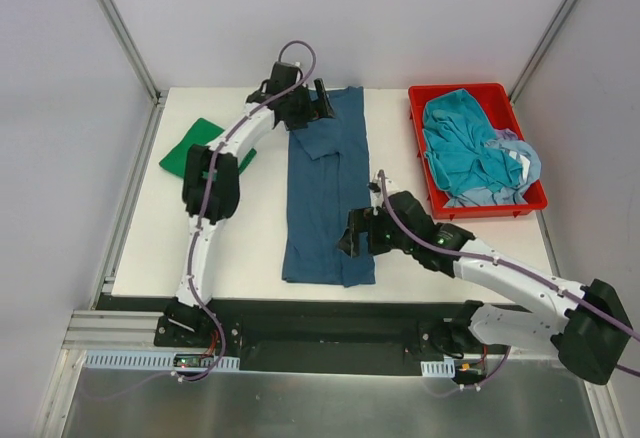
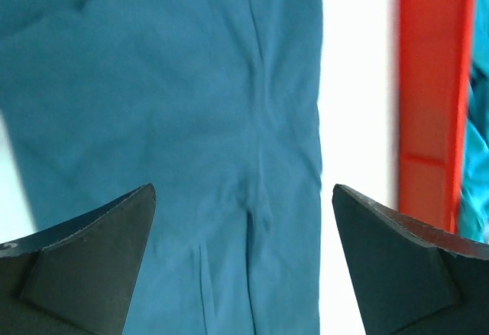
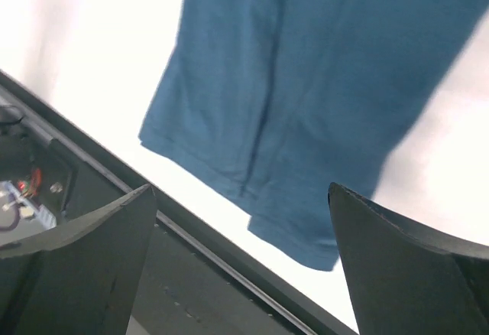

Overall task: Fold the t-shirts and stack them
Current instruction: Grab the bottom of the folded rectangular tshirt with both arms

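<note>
One long blue shirt [image 1: 328, 193] lies flat below left gripper [image 1: 318, 106] & right gripper [image 1: 352, 241]; both are opened wide, empty.

Top camera looking down from behind over the whole table [image 1: 250, 248], both wrist cameras pointing down close above the same blue t-shirt [image 1: 325, 198], the left also catching, probably, the red tray [image 2: 428, 98].

The white table [image 1: 250, 248] carries a dark blue shirt [image 1: 328, 198] folded into a long strip down its middle. A folded green shirt [image 1: 190, 153] lies near the far left corner, and a red tray [image 1: 455, 90] sits at the far right corner.
</note>
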You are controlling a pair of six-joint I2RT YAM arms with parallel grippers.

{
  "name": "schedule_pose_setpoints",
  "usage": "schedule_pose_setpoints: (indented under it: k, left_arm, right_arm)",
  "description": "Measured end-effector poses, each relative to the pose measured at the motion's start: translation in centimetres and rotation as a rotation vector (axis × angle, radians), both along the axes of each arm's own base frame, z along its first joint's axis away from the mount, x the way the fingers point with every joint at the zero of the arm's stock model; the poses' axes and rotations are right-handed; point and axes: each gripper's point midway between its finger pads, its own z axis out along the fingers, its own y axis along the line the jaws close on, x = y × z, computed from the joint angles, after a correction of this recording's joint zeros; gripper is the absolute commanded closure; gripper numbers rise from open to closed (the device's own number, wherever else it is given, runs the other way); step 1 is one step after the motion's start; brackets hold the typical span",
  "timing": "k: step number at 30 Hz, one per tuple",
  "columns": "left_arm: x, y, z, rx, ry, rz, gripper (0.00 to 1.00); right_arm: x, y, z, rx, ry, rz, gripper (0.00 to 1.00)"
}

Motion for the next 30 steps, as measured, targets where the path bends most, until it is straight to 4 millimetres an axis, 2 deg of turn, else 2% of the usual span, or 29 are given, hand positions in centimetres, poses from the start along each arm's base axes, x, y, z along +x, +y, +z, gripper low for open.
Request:
schedule_pose_setpoints:
  k: [4, 7, 9, 11, 13, 17, 18, 20, 22, 24, 27, 30]
  left_arm:
    - [-6.0, 1.3, 5.8, 0.015, -0.030, -0.035, 0.01]
    - [-12.6, 3.1, 9.9, 0.013, -0.074, -0.040, 0.01]
    - [-17.3, 4.4, 10.8, 0.027, -0.099, -0.028, 0.01]
    - [-21.6, 5.1, 9.9, 0.050, -0.096, -0.035, 0.01]
    - [-25.8, 5.3, 7.1, 0.082, -0.052, -0.061, 0.01]
    - [-33.3, 6.1, -1.3, 0.174, 0.152, -0.131, 0.02]
    - [-34.8, 6.8, -3.1, 0.197, 0.205, -0.129, 0.02]
    - [-37.2, 8.1, -5.4, 0.227, 0.280, -0.121, 0.02]
    - [-38.7, 8.5, -6.0, 0.236, 0.311, -0.127, 0.05]
    - [-39.4, 7.8, -5.7, 0.216, 0.311, -0.153, 0.12]
    - [-39.9, 6.9, -5.7, 0.193, 0.325, -0.184, 0.26]
    - [-40.5, 6.5, -6.5, 0.191, 0.368, -0.204, 0.30]
  right_arm:
    - [0.9, -2.5, -1.5, -0.046, 0.028, -0.096, 0.04]
    - [1.0, -4.1, -3.3, -0.081, 0.077, -0.156, 0.04]
    - [0.8, -5.0, -4.3, -0.099, 0.104, -0.182, 0.04]
    - [0.2, -5.5, -5.3, -0.110, 0.132, -0.193, 0.04]
    - [-0.3, -5.8, -6.0, -0.115, 0.157, -0.190, 0.04]
    - [-1.1, -5.8, -6.8, -0.110, 0.198, -0.180, 0.02]
    - [-1.3, -5.7, -7.0, -0.109, 0.206, -0.178, 0.02]
    - [-1.6, -5.8, -7.5, -0.113, 0.226, -0.176, 0.01]
    - [-1.9, -5.8, -8.0, -0.114, 0.246, -0.178, 0.01]
    - [-2.2, -5.9, -8.5, -0.115, 0.264, -0.183, 0.01]
    - [-2.5, -5.9, -9.1, -0.102, 0.281, -0.193, 0.01]
    - [-2.3, -5.5, -9.0, -0.072, 0.279, -0.201, 0.01]
